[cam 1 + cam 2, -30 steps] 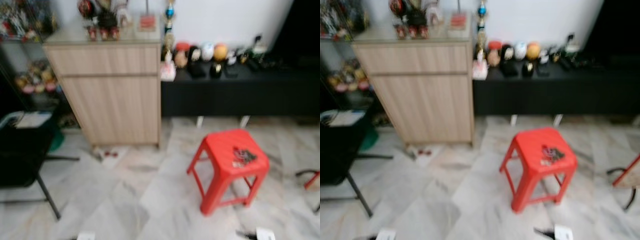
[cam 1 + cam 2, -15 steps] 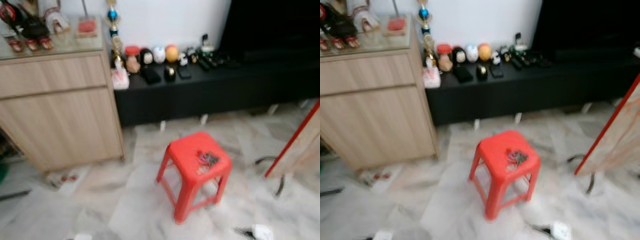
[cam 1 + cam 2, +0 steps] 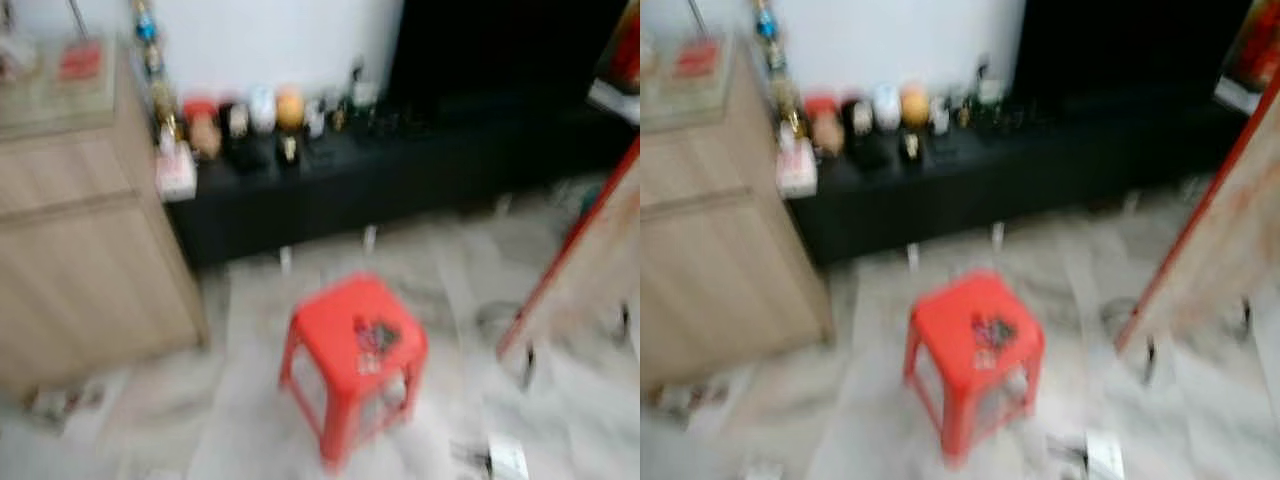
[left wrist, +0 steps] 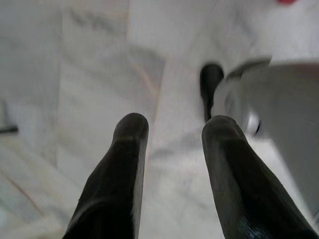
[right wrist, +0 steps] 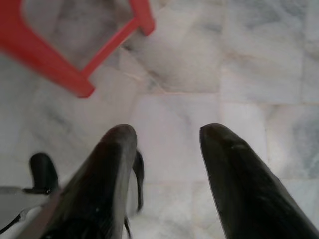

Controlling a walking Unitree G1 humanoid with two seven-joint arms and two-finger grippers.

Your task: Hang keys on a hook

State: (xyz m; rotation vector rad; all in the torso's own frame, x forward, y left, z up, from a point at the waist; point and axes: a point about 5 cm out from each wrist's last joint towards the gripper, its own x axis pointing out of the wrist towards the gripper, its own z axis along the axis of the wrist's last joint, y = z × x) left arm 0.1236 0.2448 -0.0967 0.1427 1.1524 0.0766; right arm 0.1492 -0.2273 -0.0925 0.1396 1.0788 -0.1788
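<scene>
The small dark bunch of keys (image 3: 372, 340) lies on the seat of the red plastic stool (image 3: 350, 360), toward the seat's right side, and the stool stands on the pale marbled floor (image 3: 870, 400) ahead of the robot and a little to its right of centre. Both arms hang low over bare tile — the left gripper (image 4: 172, 124) with its two black fingers parted and nothing between them, the right gripper (image 5: 167, 132) the same, jaws apart and empty. In the right wrist view a red leg and rung of the stool (image 5: 84, 59) sit just beyond the fingertips, so by my reading the right arm is the nearer one, and the keys lie forward of and above those jaws, up on the seat.

The head views are smeared by motion, so the bunch reads as a dark blotch with a hint of red; its long axis, ring and individual keys cannot be told. No hook can be made out. Behind the stool runs a long low black cabinet (image 3: 420, 170) carrying a row of small blurred ornaments (image 3: 250, 115), with a light wooden cupboard (image 3: 80, 240) to the left and a red-edged slanted panel (image 3: 580, 250) cut off at the right.
</scene>
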